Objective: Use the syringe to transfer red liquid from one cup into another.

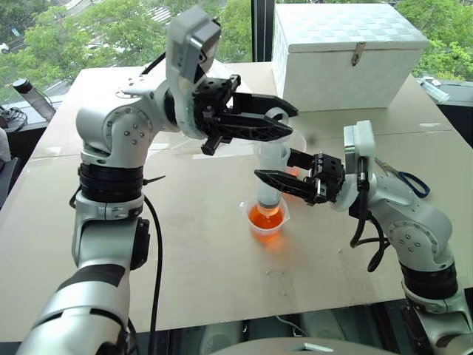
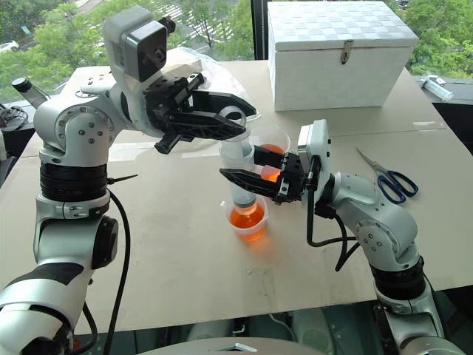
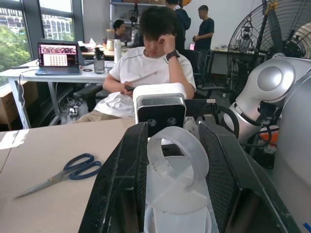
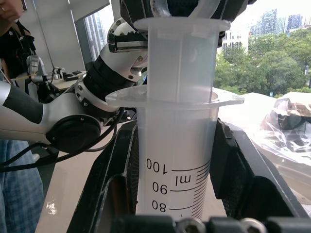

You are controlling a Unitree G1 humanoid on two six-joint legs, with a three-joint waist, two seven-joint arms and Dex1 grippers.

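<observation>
- Our right gripper (image 2: 247, 181) pinches the syringe (image 2: 240, 171) barrel, holding it upright with its tip in the smaller cup (image 2: 247, 222) of red liquid (image 2: 246, 217)
- Our left gripper (image 2: 233, 122) closes on the plunger ring (image 3: 177, 151), ready to work it
- The taller cup (image 2: 272, 142) waits just behind

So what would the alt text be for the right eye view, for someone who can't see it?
Two robot grippers hold the syringe upright over the smaller beaker of red liquid: the right gripper clamps the barrel, the left gripper grips the plunger ring. Scissors lie nearby.
</observation>
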